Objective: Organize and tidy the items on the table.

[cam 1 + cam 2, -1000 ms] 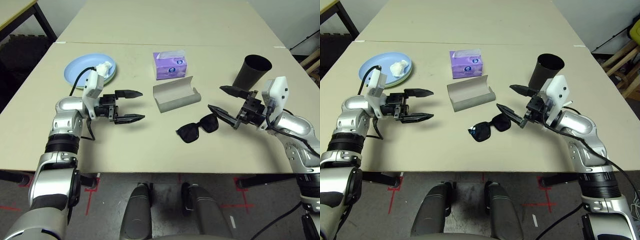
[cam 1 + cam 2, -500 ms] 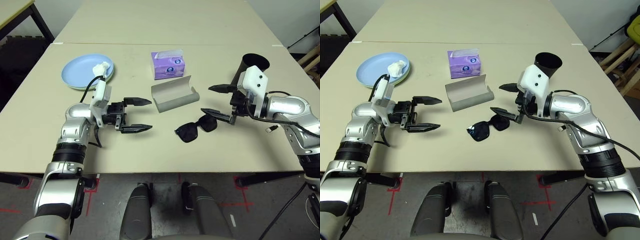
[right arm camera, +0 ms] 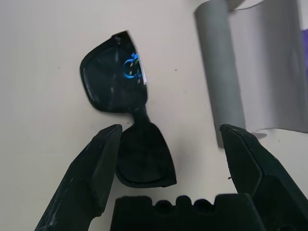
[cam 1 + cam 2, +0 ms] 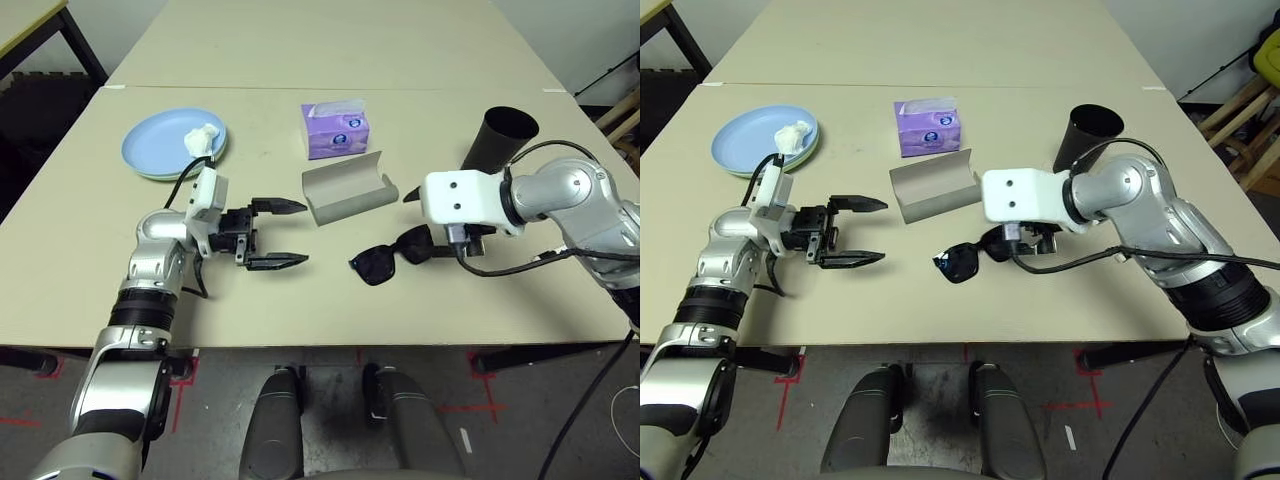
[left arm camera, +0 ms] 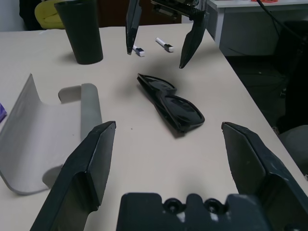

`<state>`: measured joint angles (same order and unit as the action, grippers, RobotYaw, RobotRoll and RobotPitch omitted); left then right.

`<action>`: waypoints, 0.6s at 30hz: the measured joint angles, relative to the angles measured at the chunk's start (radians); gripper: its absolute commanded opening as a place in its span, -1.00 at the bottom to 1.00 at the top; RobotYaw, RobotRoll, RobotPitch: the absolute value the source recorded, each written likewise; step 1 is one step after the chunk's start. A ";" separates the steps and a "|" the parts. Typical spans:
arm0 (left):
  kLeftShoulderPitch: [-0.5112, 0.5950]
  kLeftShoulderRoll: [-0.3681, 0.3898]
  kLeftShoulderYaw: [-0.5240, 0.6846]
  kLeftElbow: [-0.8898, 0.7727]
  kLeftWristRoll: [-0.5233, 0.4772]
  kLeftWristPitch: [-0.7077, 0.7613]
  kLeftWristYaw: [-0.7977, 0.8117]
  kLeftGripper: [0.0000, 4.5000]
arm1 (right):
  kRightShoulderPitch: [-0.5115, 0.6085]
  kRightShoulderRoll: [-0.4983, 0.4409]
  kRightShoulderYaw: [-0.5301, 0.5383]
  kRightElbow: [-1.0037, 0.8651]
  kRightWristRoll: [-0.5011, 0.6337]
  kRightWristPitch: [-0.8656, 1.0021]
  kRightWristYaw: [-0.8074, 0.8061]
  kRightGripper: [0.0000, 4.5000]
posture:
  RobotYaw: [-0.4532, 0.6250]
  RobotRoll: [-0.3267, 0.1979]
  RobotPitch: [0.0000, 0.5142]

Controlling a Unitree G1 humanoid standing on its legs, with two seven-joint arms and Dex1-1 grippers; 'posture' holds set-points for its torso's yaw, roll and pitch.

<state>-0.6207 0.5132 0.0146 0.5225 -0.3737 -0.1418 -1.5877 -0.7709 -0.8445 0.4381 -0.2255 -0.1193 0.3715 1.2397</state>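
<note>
Black sunglasses point(image 3: 126, 120) lie folded on the table point(image 4: 300, 290), just in front of the open grey glasses case point(image 4: 350, 188), not yet packed, so tidying looks barely begun. R gripper point(image 3: 168, 159) hangs over the sunglasses w/ fingers spread wide, straddling one lens, touching nothing as far as I can tell; it holds nothing. L gripper point(image 4: 277, 234) hovers near the table surface, well left of the sunglasses, pointing toward them, fingers also fully apart & empty. Done so far, judging by layout: light blue plate point(image 4: 160, 148) sits on the pale green plate point(image 4: 217, 155) at the far left, stacked, w/ crumpled white tissue point(image 4: 201, 136) resting at the rim on top. Purple tissue box point(image 4: 337, 130) stands upright behind the case; black tapered cup point(image 4: 497, 141) stands at far right. Left to do, prob.: grab sunglasses, put in case, close it, then deal w/ the tissue & group the remaining items.
</note>
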 measured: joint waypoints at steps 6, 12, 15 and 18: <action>0.002 0.000 -0.007 0.000 0.001 -0.011 0.005 0.99 | -0.030 0.014 0.079 -0.053 -0.108 0.051 0.042 1.00 | 0.07 0.25 -0.25; 0.008 -0.001 -0.021 0.000 0.001 -0.013 0.012 0.99 | -0.065 0.049 0.118 -0.049 -0.180 0.039 0.068 1.00 | 0.09 0.25 -0.25; 0.012 -0.002 -0.026 -0.003 0.001 -0.013 0.016 0.99 | -0.089 0.066 0.133 -0.032 -0.209 0.007 0.075 1.00 | 0.11 0.25 -0.25; 0.018 -0.002 -0.032 -0.009 0.001 -0.013 0.018 0.99 | -0.100 0.092 0.147 0.005 -0.237 -0.024 0.082 1.00 | 0.11 0.25 -0.25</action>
<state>-0.6032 0.5109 -0.0177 0.5137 -0.3724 -0.1551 -1.5694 -0.8708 -0.7522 0.5849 -0.2210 -0.3563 0.3471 1.3218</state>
